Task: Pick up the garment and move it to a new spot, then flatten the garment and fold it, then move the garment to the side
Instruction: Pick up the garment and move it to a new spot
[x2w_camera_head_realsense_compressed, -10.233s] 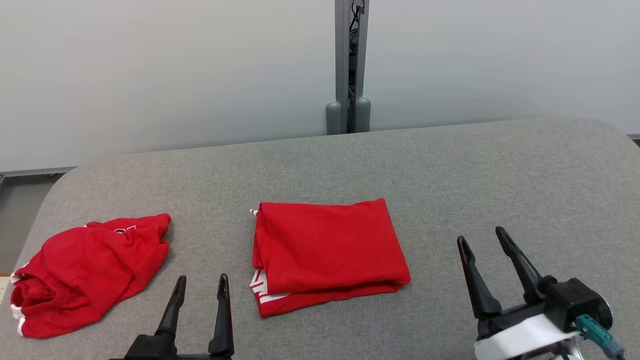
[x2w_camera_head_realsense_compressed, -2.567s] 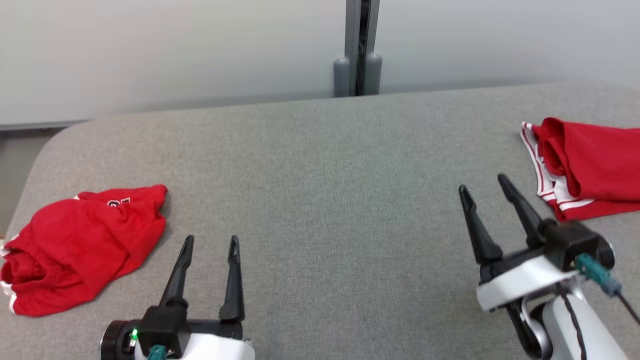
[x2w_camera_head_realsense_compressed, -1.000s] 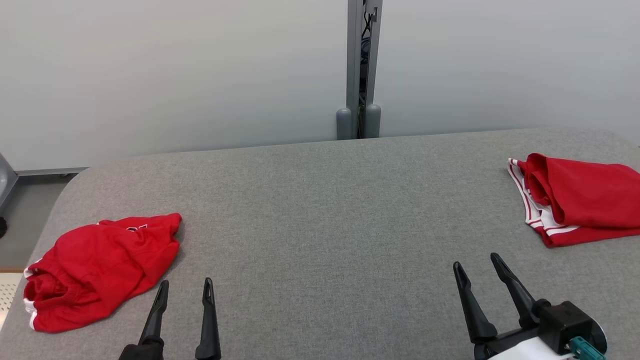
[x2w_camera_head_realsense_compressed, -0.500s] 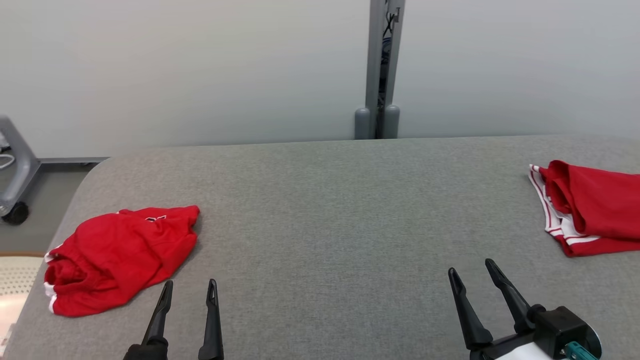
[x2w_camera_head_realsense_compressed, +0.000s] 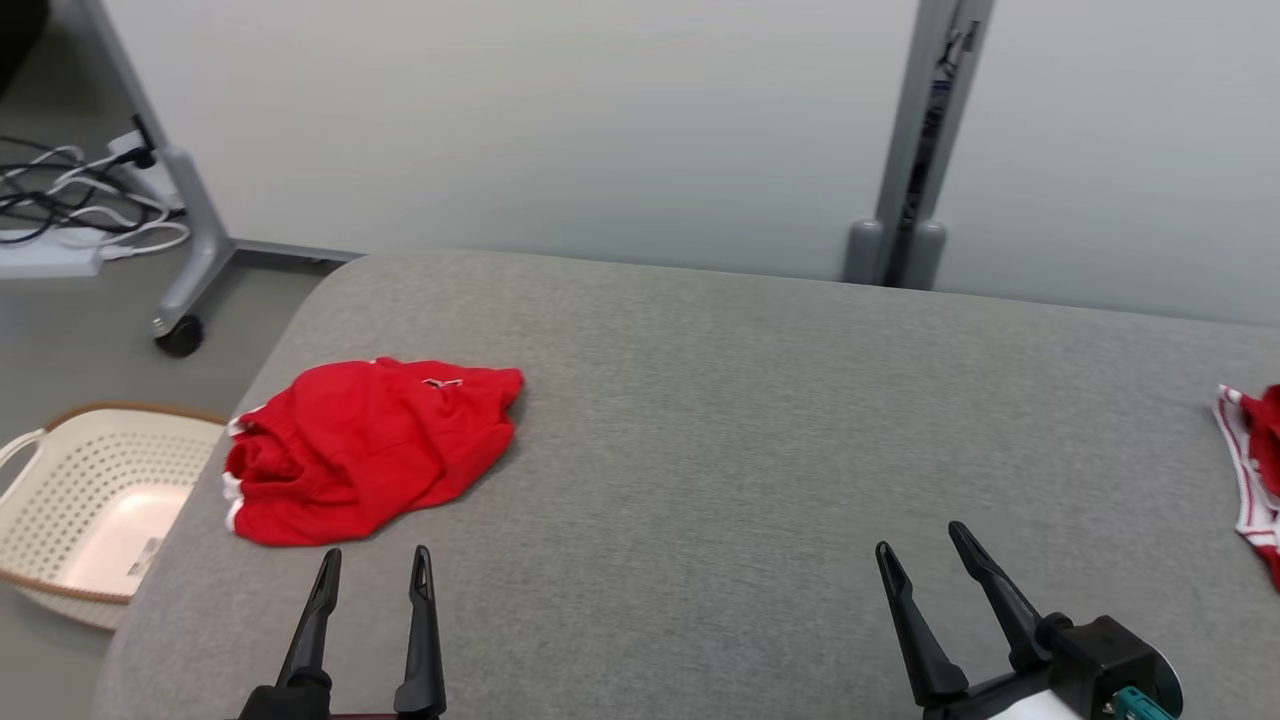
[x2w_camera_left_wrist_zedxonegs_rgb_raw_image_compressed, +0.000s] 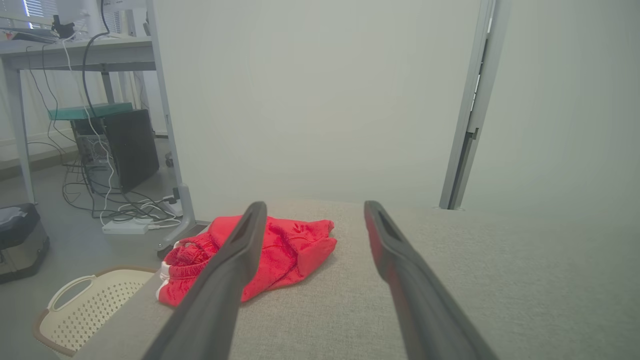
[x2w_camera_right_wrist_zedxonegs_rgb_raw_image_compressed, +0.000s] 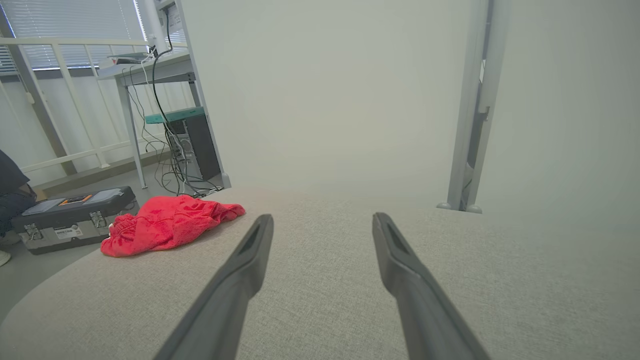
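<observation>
Pinching one layer of the crumpled red cloth garment (x2w_camera_head_realsense_compressed: 370, 455) risks slippage; left gripper (x2w_camera_head_realsense_compressed: 376, 552) and right gripper (x2w_camera_head_realsense_compressed: 918, 538) gape empty.

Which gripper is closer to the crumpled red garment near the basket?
Left. The left gripper hovers just short of the crumpled garment; the right gripper is far to its right.
</observation>
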